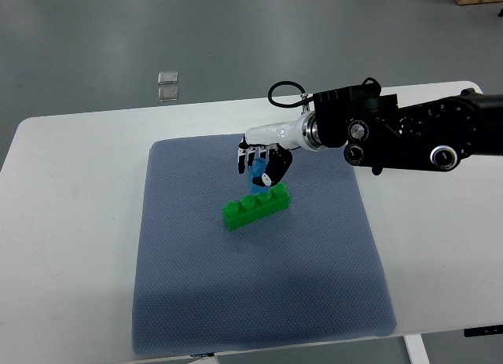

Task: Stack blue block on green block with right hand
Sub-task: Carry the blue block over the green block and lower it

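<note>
Blue block (255,178), gripped in the curled fingers (247,161) of the right hand (262,161) and partly hidden by them; much of it shows below the fingers and beside the thumb. It sits just above the far side of the green block (255,206); whether the two touch cannot be told. The green block, a long studded brick, lies at a slant on the grey-blue mat (259,301), in the mat's upper half and a little left of its centre line. The right arm (409,136), black with a white wrist section, enters from the picture's right edge and passes over the mat's far right corner. No brand, label or writing can be read on the blocks, mat or arm. The mat lies on a white table (71,238); bare mat surrounds the green block on its near, left and right sides, and bare tabletop borders the mat on both sides. Beyond the table's far edge, two small pale squares (167,85) lie on the grey floor (236,34).
</note>
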You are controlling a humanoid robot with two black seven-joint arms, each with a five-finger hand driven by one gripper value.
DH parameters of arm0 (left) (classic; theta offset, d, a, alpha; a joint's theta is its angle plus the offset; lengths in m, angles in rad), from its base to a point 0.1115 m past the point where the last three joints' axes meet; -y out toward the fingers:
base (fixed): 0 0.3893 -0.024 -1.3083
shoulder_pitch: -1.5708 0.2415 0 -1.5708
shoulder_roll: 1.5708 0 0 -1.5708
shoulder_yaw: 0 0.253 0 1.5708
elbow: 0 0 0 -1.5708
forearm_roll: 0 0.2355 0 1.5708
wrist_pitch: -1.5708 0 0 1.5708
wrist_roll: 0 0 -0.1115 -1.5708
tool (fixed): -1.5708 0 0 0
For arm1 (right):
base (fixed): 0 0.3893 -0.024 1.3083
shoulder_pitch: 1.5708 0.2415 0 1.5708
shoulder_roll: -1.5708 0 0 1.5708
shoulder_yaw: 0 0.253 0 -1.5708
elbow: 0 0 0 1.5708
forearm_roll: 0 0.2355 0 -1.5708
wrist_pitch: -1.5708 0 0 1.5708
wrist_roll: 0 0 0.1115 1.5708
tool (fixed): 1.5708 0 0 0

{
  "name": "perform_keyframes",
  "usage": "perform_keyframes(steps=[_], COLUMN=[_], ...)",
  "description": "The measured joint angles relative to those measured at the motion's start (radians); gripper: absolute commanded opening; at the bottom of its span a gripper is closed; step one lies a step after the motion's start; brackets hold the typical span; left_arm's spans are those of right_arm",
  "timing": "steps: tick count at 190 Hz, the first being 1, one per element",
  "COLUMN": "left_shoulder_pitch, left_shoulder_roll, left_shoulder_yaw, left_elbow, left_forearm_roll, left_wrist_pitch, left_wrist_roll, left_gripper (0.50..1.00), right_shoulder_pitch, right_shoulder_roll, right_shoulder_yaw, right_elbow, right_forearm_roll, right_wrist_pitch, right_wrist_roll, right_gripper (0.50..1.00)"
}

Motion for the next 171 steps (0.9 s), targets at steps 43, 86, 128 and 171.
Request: perform_keyframes(steps=[43, 86, 128, 171], left_shoulder_pitch=[0.0, 0.0, 0.0, 0.0], left_shoulder_roll=[0.0, 0.0, 0.0, 0.0], left_shoulder_yaw=[0.0, 0.0, 0.0, 0.0], left_elbow=[0.0, 0.001, 0.001, 0.002], left_forearm_roll=[0.0, 0.0, 0.0, 0.0], left_wrist_pitch=[0.0, 0.0, 0.0, 0.0], left_wrist_roll=[0.0, 0.0, 0.0, 0.0], left_gripper=[1.0, 1.0, 1.0, 1.0], right_shoulder_pitch=[-0.013, -0.029, -0.055, -0.06], right_shoulder_roll=[-0.003, -0.003, -0.011, -0.016], right_shoulder_yaw=[0.001, 0.001, 0.001, 0.001], right_elbow=[0.0, 0.0, -0.001, -0.001], right_forearm_roll=[-0.014, -0.025, -0.055, -0.078], right_wrist_pitch=[-0.004, -0.004, -0.021, -0.03], right_wrist_roll=[0.006, 0.015, 0.034, 0.049], right_gripper=[0.582, 0.582, 0.582, 0.582])
